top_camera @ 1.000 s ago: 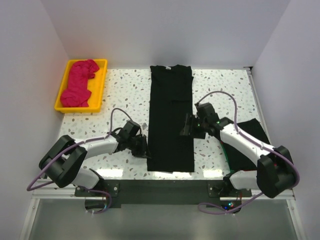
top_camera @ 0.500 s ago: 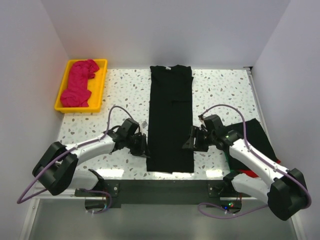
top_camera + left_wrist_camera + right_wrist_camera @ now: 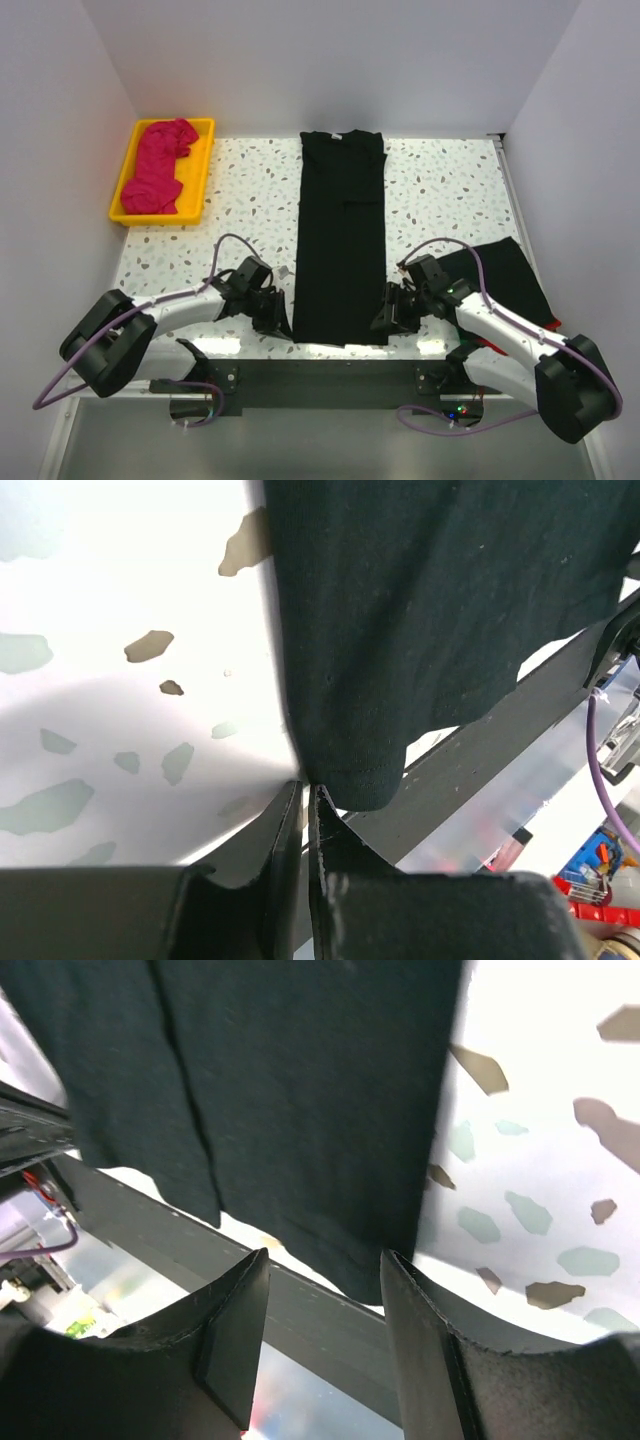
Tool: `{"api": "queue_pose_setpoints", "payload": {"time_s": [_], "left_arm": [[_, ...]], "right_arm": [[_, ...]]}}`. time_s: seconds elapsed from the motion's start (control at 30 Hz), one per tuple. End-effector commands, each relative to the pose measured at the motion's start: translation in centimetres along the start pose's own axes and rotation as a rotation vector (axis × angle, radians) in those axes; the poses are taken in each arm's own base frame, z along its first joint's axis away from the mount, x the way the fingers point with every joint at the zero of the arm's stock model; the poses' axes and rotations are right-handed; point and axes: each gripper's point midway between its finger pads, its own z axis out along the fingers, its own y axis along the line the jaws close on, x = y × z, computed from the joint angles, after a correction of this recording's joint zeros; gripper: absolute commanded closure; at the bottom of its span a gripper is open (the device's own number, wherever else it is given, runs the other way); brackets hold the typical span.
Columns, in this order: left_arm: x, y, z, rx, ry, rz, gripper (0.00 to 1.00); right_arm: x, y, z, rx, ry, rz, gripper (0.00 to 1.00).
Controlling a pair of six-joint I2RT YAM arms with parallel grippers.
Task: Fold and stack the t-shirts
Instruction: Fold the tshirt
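Note:
A large black t-shirt (image 3: 342,235), folded into a long strip, lies down the middle of the table, its hem just short of the near edge. My left gripper (image 3: 283,323) is shut, its tips at the strip's near left corner (image 3: 345,780), with no cloth between them. My right gripper (image 3: 385,318) is open at the near right corner (image 3: 370,1260). A magenta-pink t-shirt (image 3: 160,165) lies crumpled in the yellow tray (image 3: 199,186). A folded black t-shirt (image 3: 505,275) lies at the right, with red cloth (image 3: 552,323) showing under it.
The speckled white table (image 3: 250,190) ends in a dark metal rail (image 3: 330,375) at the near edge. White walls close in the back and both sides. A purple cable (image 3: 600,770) hangs below the rail in the left wrist view.
Both grippers have moved toward the near edge along the sides of the black strip, down to its near corners. The right arm moved farther. The shirts have not moved.

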Motion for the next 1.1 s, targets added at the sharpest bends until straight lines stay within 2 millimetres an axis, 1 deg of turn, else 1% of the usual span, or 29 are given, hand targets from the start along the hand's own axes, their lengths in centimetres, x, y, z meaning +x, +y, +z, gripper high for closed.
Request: {"api": "queue_pose_setpoints", "payload": {"time_s": [0.0, 0.07, 0.17, 0.2, 0.23, 0.3, 0.33, 0.37, 0.4, 0.43, 0.5, 0.6, 0.77, 0.8, 0.87, 0.9, 1.0, 1.07], "left_arm": [[0.4, 0.3, 0.1, 0.001, -0.006, 0.002, 0.88], [0.5, 0.5, 0.0, -0.014, -0.005, 0.001, 0.88], [-0.1, -0.1, -0.5, -0.012, -0.018, 0.017, 0.88], [0.0, -0.1, -0.8, -0.021, -0.011, 0.019, 0.88], [-0.5, -1.0, -1.3, -0.006, -0.025, 0.036, 0.88], [-0.6, -1.5, -2.1, -0.012, -0.016, 0.046, 0.88], [-1.5, -2.8, -3.0, 0.009, -0.046, 0.078, 0.88], [-1.7, -3.2, -3.4, 0.005, -0.049, 0.083, 0.88], [-2.6, -4.2, -4.0, 0.021, -0.078, 0.101, 0.88], [-3.0, -4.8, -4.3, 0.031, -0.093, 0.108, 0.86], [-3.9, -5.8, -4.4, 0.061, -0.121, 0.125, 0.86], [-3.9, -6.0, -3.2, 0.106, -0.100, 0.115, 0.87], [-2.2, -4.4, -1.3, 0.120, -0.052, 0.067, 0.88], [-1.5, -3.7, -0.9, 0.113, -0.040, 0.062, 0.88], [-0.8, -2.9, -0.3, 0.096, -0.023, 0.055, 0.88], [-0.1, -2.0, 0.0, 0.074, -0.012, 0.047, 0.88], [0.8, -0.4, 0.5, 0.030, 0.007, 0.019, 0.89], [1.0, 0.0, 0.4, 0.009, 0.011, 0.012, 0.89]], "right_arm": [[1.2, -0.4, 0.2, -0.006, 0.041, 0.014, 0.48], [1.4, -0.8, 0.2, 0.005, 0.047, 0.015, 0.48], [1.7, -1.1, 0.4, 0.013, 0.056, 0.014, 0.49], [1.8, -1.2, 0.4, 0.019, 0.057, 0.015, 0.49], [1.9, -1.3, 0.3, 0.022, 0.061, 0.016, 0.49], [1.9, -1.6, 0.2, 0.033, 0.055, 0.010, 0.49], [1.9, -1.7, 0.1, 0.037, 0.051, 0.008, 0.49], [1.9, -1.7, 0.1, 0.038, 0.051, 0.007, 0.49], [2.0, -1.8, 0.1, 0.039, 0.052, 0.006, 0.49], [2.1, -1.8, 0.1, 0.040, 0.051, 0.009, 0.49], [2.1, -1.9, 0.1, 0.039, 0.048, 0.012, 0.49], [2.1, -2.0, 0.1, 0.041, 0.044, 0.016, 0.49], [2.0, -2.1, -0.3, 0.055, 0.033, 0.012, 0.49], [2.0, -2.0, -0.4, 0.054, 0.029, 0.012, 0.49], [2.0, -2.1, -0.3, 0.055, 0.030, 0.014, 0.49], [2.0, -2.1, -0.3, 0.059, 0.034, 0.018, 0.49], [2.1, -2.2, -0.2, 0.062, 0.038, 0.023, 0.49], [2.2, -2.3, -0.2, 0.065, 0.040, 0.023, 0.49]]}}
